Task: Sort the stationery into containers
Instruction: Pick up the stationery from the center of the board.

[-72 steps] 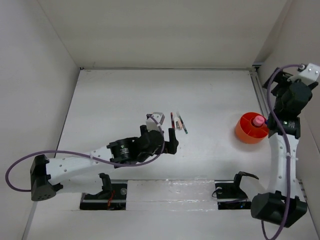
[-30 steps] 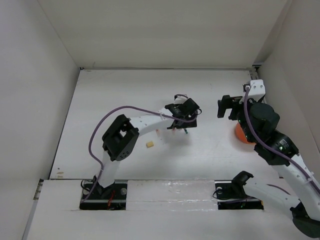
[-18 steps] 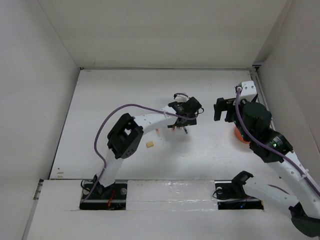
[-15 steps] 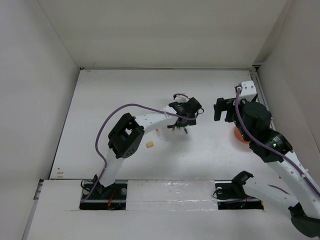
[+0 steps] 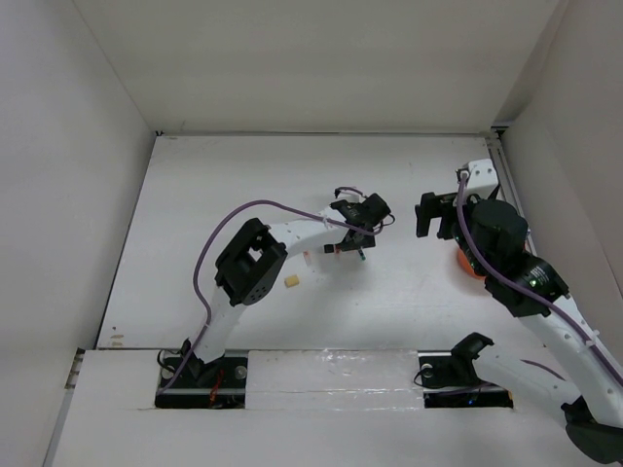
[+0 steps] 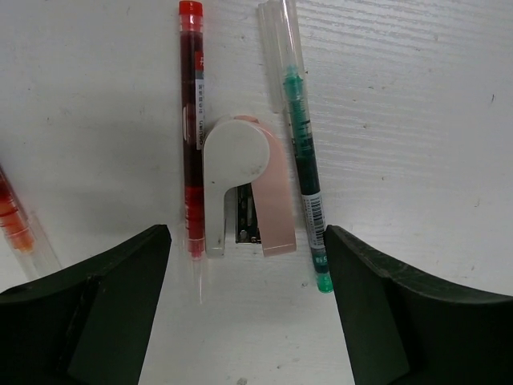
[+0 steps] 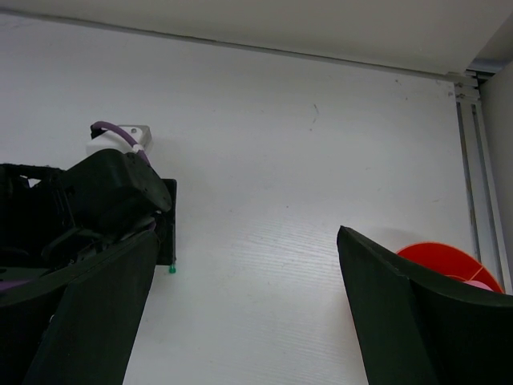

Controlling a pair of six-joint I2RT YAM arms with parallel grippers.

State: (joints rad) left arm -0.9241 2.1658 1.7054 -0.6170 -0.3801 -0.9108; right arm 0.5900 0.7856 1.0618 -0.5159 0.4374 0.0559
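As fingers (image 6: 88, 321) gape, pens (image 6: 192, 160) lie between.

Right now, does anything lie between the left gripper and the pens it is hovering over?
Nothing covers them. The left gripper is open above the red pen and green pen, but a small white-and-pink stapler lies between the two, close beside both, so closing would likely catch it too.

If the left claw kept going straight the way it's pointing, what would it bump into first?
Most likely the pink-and-white stapler, centred under the open left claw and flanked by a red pen and a green pen. How far off it is remains unclear.
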